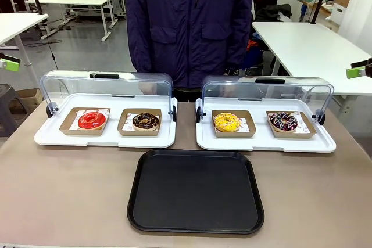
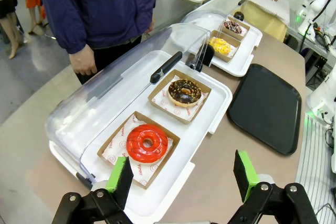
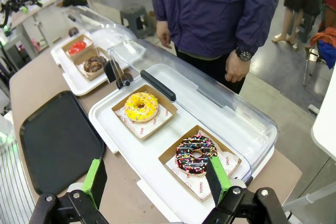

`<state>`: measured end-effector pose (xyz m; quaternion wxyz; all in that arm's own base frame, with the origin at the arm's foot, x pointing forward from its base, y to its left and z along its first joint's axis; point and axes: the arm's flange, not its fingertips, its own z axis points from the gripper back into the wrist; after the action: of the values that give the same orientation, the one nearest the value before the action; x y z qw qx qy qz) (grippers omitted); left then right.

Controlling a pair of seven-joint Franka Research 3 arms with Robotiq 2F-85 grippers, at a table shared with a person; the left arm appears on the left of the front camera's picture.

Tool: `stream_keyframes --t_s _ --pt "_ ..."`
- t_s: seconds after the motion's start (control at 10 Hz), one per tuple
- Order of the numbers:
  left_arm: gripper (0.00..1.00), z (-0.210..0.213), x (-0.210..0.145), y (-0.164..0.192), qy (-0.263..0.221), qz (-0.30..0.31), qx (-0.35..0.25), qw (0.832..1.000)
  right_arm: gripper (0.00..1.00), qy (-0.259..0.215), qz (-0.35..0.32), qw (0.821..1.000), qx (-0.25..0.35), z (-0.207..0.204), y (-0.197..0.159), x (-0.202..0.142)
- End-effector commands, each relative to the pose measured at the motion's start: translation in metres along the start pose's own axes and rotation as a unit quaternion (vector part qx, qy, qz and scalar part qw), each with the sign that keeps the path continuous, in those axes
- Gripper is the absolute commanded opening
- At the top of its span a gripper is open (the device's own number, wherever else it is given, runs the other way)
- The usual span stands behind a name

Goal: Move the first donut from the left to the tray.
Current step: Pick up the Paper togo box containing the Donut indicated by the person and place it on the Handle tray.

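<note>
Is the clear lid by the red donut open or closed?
Open. The clear lid is tipped back behind the red donut, which lies uncovered.

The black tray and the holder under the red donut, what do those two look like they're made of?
The black tray looks like moulded plastic: uniform matte black, rounded corners, a raised rim with a soft sheen. The holder under the red donut looks like thin brown cardboard, dull and folded up at the sides, with a white printed paper liner inside.

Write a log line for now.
red donut: left white tray, untouched; black tray: awaiting donut; left gripper: open; right gripper: open
</note>
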<state>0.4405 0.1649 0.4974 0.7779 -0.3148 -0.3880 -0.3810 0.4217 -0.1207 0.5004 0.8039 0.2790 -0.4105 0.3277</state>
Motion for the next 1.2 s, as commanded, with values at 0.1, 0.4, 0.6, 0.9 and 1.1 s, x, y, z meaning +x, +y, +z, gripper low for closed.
stream_keyframes --t_s 0.1,0.4,0.6,0.9,1.1 --pt "1.0 0.0006 0.0018 -0.0009 -0.009 -0.005 -0.005 1.0 1.0 -0.013 0.006 1.0 0.001 -0.002 -0.0028 0.0016" --pt "1.0 0.0006 0.0018 -0.0009 -0.009 -0.005 -0.005 1.0 1.0 -0.013 0.006 1.0 0.001 -0.002 -0.0028 0.0016" --pt "1.0 0.0006 0.0018 -0.0009 -0.009 -0.005 -0.005 1.0 1.0 -0.013 0.006 1.0 0.001 -0.002 -0.0028 0.0016" --pt "1.0 0.0006 0.0018 -0.0009 -0.009 -0.005 -0.005 1.0 1.0 -0.013 0.006 1.0 0.001 -0.002 -0.0028 0.0016" --pt "1.0 0.0006 0.0018 -0.0009 -0.009 -0.005 -0.005 1.0 1.0 -0.013 0.006 1.0 0.001 -0.002 -0.0028 0.0016"
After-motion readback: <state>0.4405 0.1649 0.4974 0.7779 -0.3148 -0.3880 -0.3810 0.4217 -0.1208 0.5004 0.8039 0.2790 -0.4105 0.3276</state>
